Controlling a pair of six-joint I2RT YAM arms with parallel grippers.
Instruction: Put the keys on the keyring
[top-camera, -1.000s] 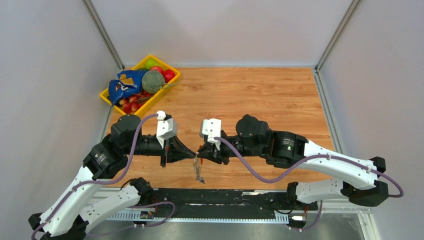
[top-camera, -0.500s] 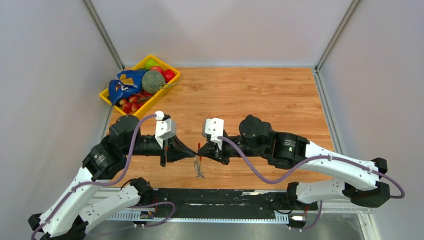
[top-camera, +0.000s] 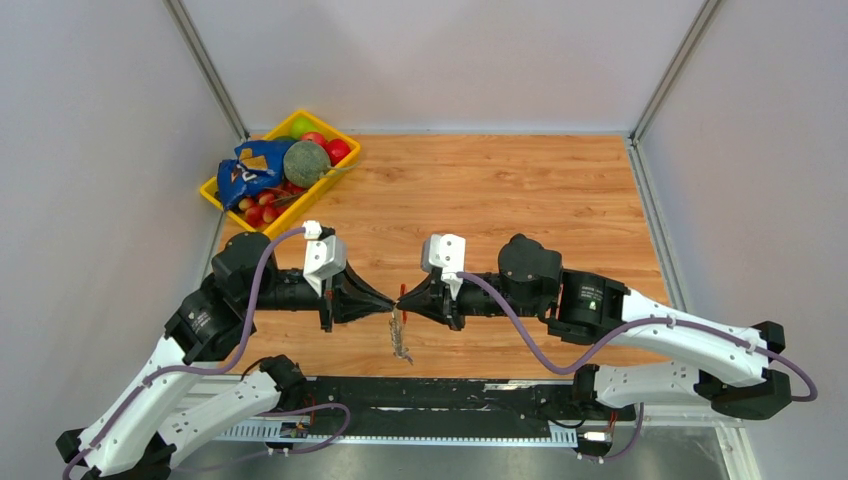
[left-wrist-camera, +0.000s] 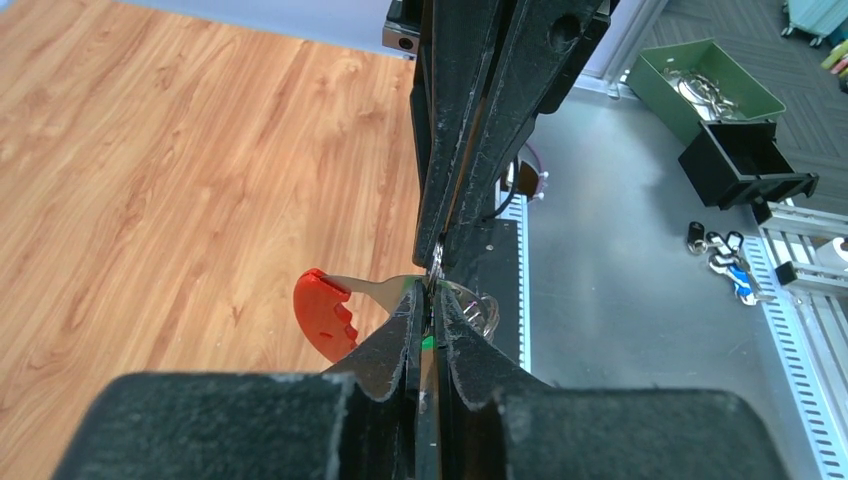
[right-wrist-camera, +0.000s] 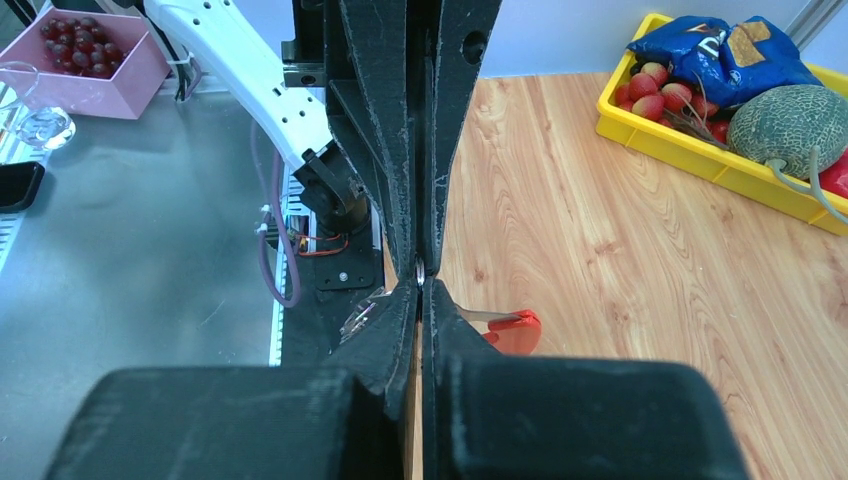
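My two grippers meet tip to tip above the table's near edge. The left gripper is shut, with a sliver of a green key cap showing between its fingers. The right gripper is shut on the keyring, whose silvery chain hangs below the tips. The keyring's red curved piece sticks out sideways, and its silver coil lies just beyond the left fingertips. No blue key shows at the grippers.
A yellow tray at the back left holds fruit, a melon and a blue bag. A black rail runs along the near edge under the grippers. Grey walls close in both sides.
The right jaws have closed from slightly open. Both tips and the hanging bunch have risen a little, and the right wrist has shifted to the right.
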